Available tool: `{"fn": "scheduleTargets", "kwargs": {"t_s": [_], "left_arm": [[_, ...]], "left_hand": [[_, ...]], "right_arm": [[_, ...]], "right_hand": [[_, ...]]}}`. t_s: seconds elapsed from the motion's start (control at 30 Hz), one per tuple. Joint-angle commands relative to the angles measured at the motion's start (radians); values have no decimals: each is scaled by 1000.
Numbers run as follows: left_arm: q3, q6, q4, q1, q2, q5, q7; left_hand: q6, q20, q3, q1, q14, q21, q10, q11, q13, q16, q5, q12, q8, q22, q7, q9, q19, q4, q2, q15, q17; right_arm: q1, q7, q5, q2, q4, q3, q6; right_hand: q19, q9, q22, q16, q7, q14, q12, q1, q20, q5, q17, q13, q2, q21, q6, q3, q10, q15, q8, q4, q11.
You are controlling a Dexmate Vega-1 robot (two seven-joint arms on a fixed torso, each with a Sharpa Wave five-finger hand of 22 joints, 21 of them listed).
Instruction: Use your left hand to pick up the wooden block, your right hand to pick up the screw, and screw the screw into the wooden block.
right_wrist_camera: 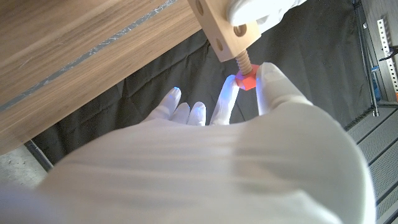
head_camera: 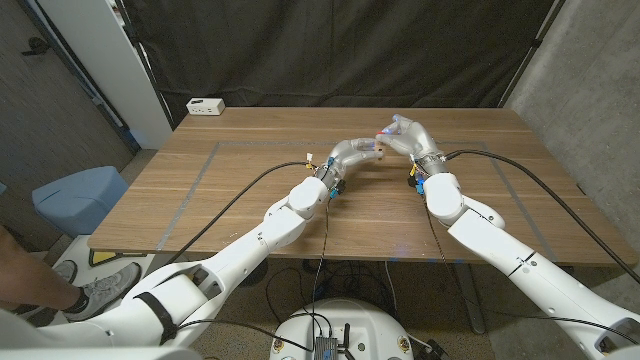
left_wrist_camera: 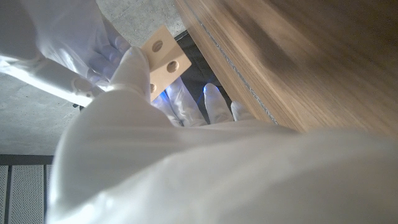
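My left hand (head_camera: 352, 154) holds the pale wooden block (head_camera: 374, 152) above the middle of the table; in the left wrist view the block (left_wrist_camera: 163, 57) shows round holes past my thumb. My right hand (head_camera: 408, 135) meets it from the right. In the right wrist view the block (right_wrist_camera: 225, 28) has the screw's wooden thread partly sunk in one hole, and my right hand (right_wrist_camera: 249, 124) pinches the red screw head (right_wrist_camera: 247, 79) between thumb and a finger. The left hand's fingertips (right_wrist_camera: 258, 7) wrap the block's far side.
A white power strip (head_camera: 206, 106) lies at the table's far left corner. Black cables trail from both wrists across the wooden table (head_camera: 240, 190). A blue bin (head_camera: 78, 195) and a person's shoe (head_camera: 108, 287) sit on the floor at the left.
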Motion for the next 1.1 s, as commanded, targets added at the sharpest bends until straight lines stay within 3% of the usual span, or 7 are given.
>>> {"fn": "scheduleTargets", "kwargs": {"t_s": [0.03, 1.1], "left_arm": [[2, -3, 11, -7, -6, -1, -2], [7, -21, 73, -39, -30, -10, -22]], "left_hand": [[63, 5, 2, -26, 9, 8, 11, -2, 129, 0, 6, 3, 6, 4, -1, 11, 0, 3, 55, -112, 0], [64, 4, 1, -25, 10, 8, 14, -2, 133, -2, 7, 0, 5, 4, 0, 11, 0, 2, 56, -112, 0]], "right_arm": [[4, 2, 4, -2, 10, 1, 10], [13, -8, 11, 8, 45, -3, 22]], "right_hand": [[9, 0, 2, 0, -4, 8, 1, 5, -14, 6, 5, 6, 7, 1, 1, -8, 5, -12, 4, 2, 0], [11, 6, 2, -1, -9, 9, 1, 6, -15, 10, 5, 6, 7, 1, -1, -9, 7, -15, 19, 1, -3]]}}
